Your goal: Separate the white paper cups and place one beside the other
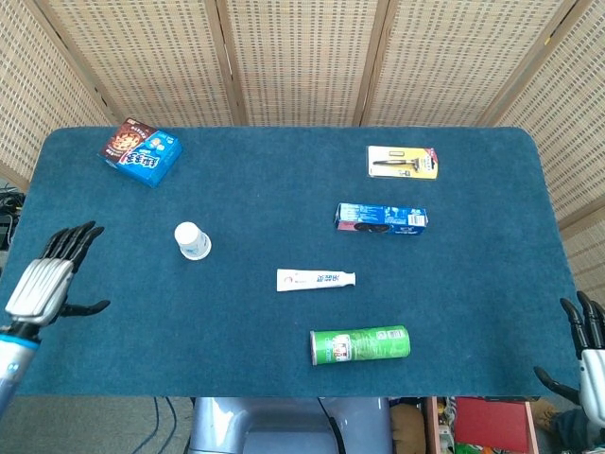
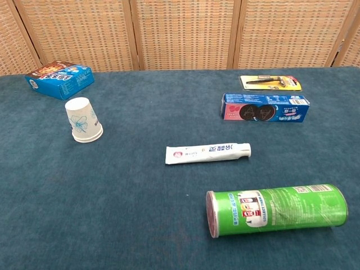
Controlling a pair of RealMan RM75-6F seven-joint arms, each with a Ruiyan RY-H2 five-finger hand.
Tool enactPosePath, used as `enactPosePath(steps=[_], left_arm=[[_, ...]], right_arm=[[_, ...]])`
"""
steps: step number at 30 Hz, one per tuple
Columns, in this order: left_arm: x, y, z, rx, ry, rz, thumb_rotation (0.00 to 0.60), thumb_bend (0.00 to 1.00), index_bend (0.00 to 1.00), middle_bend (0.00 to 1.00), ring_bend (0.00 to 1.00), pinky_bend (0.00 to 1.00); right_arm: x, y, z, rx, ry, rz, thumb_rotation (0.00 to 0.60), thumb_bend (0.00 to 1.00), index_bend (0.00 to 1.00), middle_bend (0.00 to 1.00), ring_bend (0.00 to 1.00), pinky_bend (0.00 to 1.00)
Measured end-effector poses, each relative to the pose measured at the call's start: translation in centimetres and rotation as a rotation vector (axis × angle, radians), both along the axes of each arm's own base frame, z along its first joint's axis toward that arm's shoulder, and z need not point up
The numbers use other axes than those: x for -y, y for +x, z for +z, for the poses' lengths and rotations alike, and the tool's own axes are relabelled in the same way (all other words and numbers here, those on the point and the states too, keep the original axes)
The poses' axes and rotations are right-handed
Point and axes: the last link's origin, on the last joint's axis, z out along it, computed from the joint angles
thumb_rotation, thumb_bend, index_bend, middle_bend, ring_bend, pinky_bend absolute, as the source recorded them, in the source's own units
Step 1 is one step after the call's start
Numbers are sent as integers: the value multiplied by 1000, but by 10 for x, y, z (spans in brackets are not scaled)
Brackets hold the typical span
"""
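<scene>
The white paper cups [image 1: 192, 241] stand upside down as one nested stack with a blue flower print [image 2: 83, 120], on the left half of the blue table. My left hand [image 1: 49, 279] hovers over the table's left edge, well to the left of the cups, fingers spread and empty. My right hand [image 1: 588, 352] shows only at the lower right corner of the head view, off the table's edge, fingers apart and holding nothing. Neither hand shows in the chest view.
A blue snack box [image 1: 142, 152] lies at the back left. A razor pack [image 1: 403, 162] and a blue cookie box [image 1: 381, 218] lie at the back right. A toothpaste tube [image 1: 316, 279] and a green chip can [image 1: 360, 344] lie near the front centre.
</scene>
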Motion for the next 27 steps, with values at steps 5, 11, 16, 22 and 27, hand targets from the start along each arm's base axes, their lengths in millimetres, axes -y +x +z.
enactPosePath(steps=[5, 11, 16, 22, 27], left_arm=[[-44, 17, -8, 16, -45, 38, 600, 144, 198, 0, 0, 0], [-81, 34, -23, -14, -60, 84, 600, 144, 233, 0, 0, 0], [-103, 45, -45, -38, -78, 123, 600, 144, 252, 0, 0, 0], [-118, 46, -71, -62, -90, 166, 600, 143, 291, 0, 0, 0], [-126, 47, -85, -82, -88, 177, 600, 144, 301, 0, 0, 0]], right_arm=[[3, -4, 0, 3, 3, -16, 600, 0, 0, 0, 0, 0], [6, -8, 0, 9, 4, -36, 600, 0, 0, 0, 0, 0], [9, -12, 0, 19, 6, -52, 600, 0, 0, 0, 0, 0], [11, -14, 1, 28, 10, -54, 600, 0, 0, 0, 0, 0], [12, -15, 0, 31, 18, -59, 600, 0, 0, 0, 0, 0]])
